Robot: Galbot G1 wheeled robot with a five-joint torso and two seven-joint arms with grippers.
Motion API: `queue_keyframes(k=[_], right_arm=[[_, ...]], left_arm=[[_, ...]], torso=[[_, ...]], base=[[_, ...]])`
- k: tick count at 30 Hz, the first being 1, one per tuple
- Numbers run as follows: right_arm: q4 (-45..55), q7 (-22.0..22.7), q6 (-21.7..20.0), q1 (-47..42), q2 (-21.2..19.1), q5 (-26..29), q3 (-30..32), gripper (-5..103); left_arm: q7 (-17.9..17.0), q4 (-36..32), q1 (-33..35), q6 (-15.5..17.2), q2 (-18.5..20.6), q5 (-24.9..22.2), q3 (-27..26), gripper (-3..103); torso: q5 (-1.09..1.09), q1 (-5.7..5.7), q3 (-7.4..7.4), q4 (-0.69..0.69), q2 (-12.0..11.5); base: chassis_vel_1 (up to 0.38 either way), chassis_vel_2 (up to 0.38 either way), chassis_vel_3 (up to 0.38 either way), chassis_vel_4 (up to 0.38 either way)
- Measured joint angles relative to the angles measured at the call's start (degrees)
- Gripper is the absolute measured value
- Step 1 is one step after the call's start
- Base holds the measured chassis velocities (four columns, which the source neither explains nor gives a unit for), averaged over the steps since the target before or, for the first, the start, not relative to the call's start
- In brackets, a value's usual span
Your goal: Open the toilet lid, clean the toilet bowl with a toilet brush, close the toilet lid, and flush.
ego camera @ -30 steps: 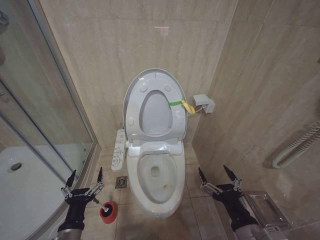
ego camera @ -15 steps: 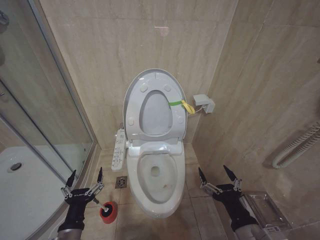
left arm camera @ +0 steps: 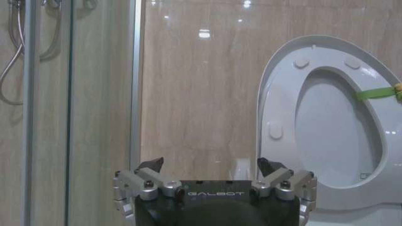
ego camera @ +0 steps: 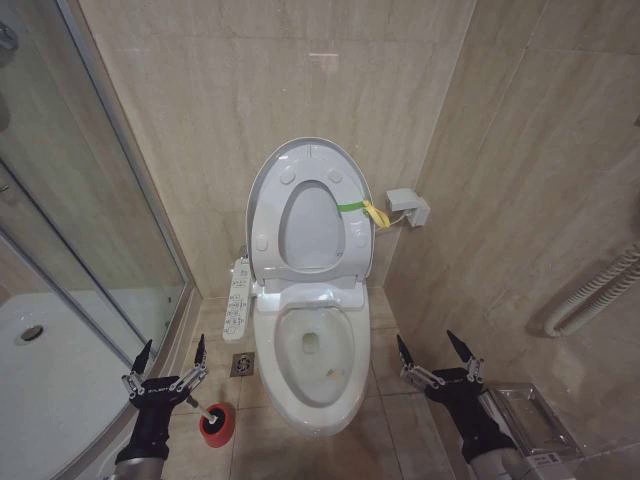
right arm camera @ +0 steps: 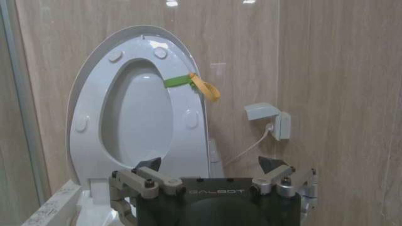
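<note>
I see the toilet lid [ego camera: 265,205] standing upright against the back wall, its oval long axis running bottom to top, its underside with small round bumpers facing me. The white ring-shaped seat [ego camera: 345,235] is raised flat against it, and a yellow-green strap [ego camera: 362,209] is tied at the robot's-right side of the pair. Below them the toilet bowl [ego camera: 312,345] lies open, a glossy white ceramic oval whose long axis points from the wall toward me, narrowing at the near end. A narrow white button panel [ego camera: 237,298] sits just beside the bowl's left rim.

The toilet brush [ego camera: 203,407] stands in its small red cup holder [ego camera: 217,424] on the tiled floor left of the bowl, the thin white handle tilting up and away from the bowl toward my left gripper [ego camera: 171,352]. That gripper hovers left of the bowl, its fingers spread wide and pinching nothing. My right gripper [ego camera: 431,343] hovers right of the bowl, likewise spread and empty.

Compared with the frames a moment ago, I find no change: lid, brush and both grippers sit where they were.
</note>
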Motion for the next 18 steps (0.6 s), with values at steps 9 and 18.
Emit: queue_keyframes(k=[9,18], right_arm=[[0.0,0.0,0.0,0.0,0.0,0.0,0.0,100],[0.0,0.0,0.0,0.0,0.0,0.0,0.0,100]], left_arm=[[0.0,0.0,0.0,0.0,0.0,0.0,0.0,100],[0.0,0.0,0.0,0.0,0.0,0.0,0.0,100]], torso=[[0.00,0.00,0.00,0.00,0.0],[0.00,0.00,0.00,0.00,0.0]], base=[[0.000,0.000,0.000,0.000],[0.000,0.000,0.000,0.000]])
